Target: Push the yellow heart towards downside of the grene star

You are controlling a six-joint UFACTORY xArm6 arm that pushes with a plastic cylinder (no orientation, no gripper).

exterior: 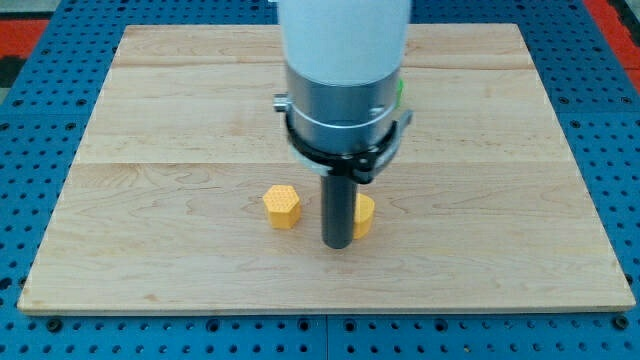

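Observation:
A yellow block (365,213) lies just right of my rod, partly hidden by it, so its shape cannot be made out. My tip (337,244) rests on the board at that block's left side, touching or nearly touching it. A second yellow block, hexagon-shaped (282,205), sits a little to the left of the rod, apart from it. A sliver of green (401,92) shows at the right edge of the arm's grey collar; the rest of that green block is hidden behind the arm.
The wooden board (150,150) lies on a blue pegboard table (40,60). The arm's white and grey body (345,70) covers the top middle of the board.

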